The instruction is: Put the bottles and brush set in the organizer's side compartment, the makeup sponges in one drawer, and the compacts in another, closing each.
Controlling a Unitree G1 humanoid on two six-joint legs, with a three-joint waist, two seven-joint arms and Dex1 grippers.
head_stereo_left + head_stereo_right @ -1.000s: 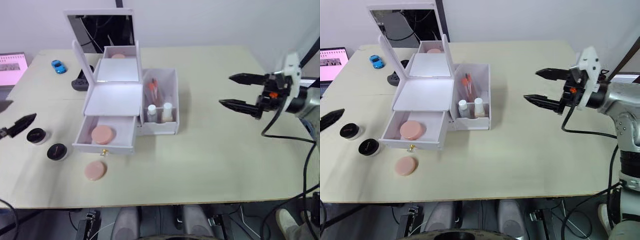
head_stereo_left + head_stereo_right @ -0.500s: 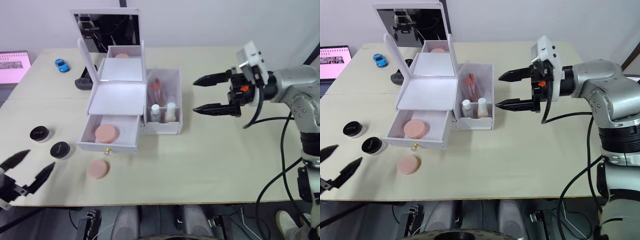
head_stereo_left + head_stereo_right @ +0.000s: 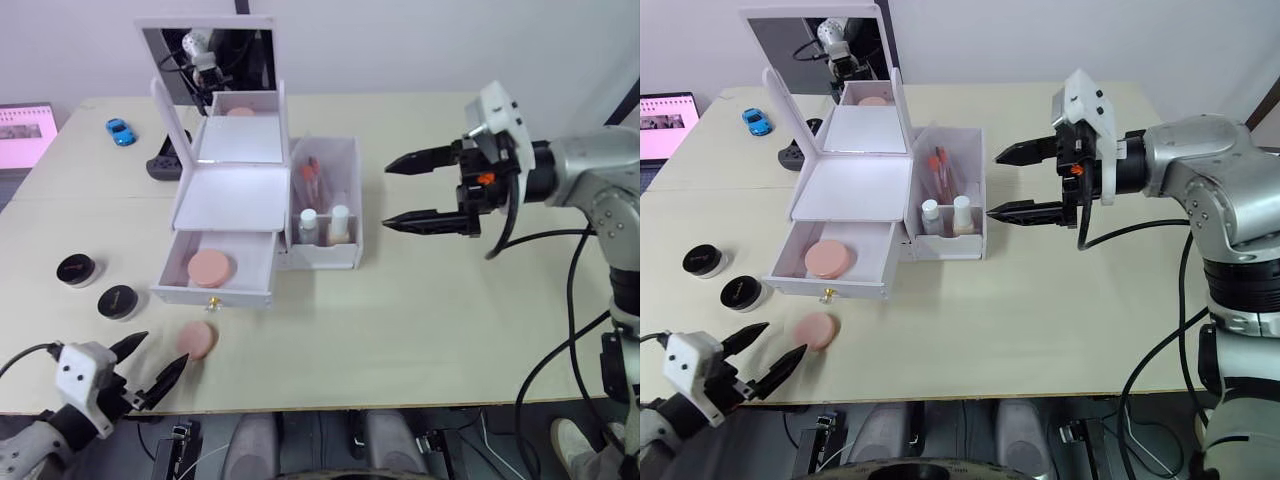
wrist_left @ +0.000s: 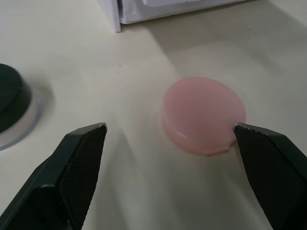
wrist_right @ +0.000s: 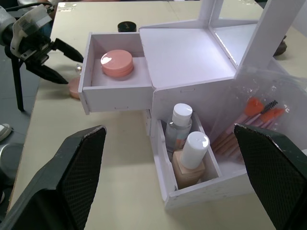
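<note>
- The left gripper [image 3: 762, 360] is hovering released, its fingers spread, at the worktop's [image 3: 420, 330] front edge near the left corner, pointing at the loose round pink makeup sponge [image 3: 193, 339] lying just in front of the open lower drawer [image 3: 215, 270].
- That sponge looks light, soft and squashy; I judge a pinch across its rounded sides best, since it sits low and flat and could skid on the smooth top.
- A second pink sponge [image 3: 826, 258] is already lying in that drawer.
- Two round black compacts [image 3: 118, 301] are waiting near the left edge, likely hard and slick.
- The right gripper [image 3: 428, 189] is hanging released and empty beside the white plastic organizer's [image 3: 228, 195] side compartment [image 3: 325, 195], which is holding two white-capped bottles [image 5: 185, 143] and the bagged brush set [image 5: 252, 120].
- The sponge's underside is hidden, and the brush bag's contents are hard to make out.
</note>
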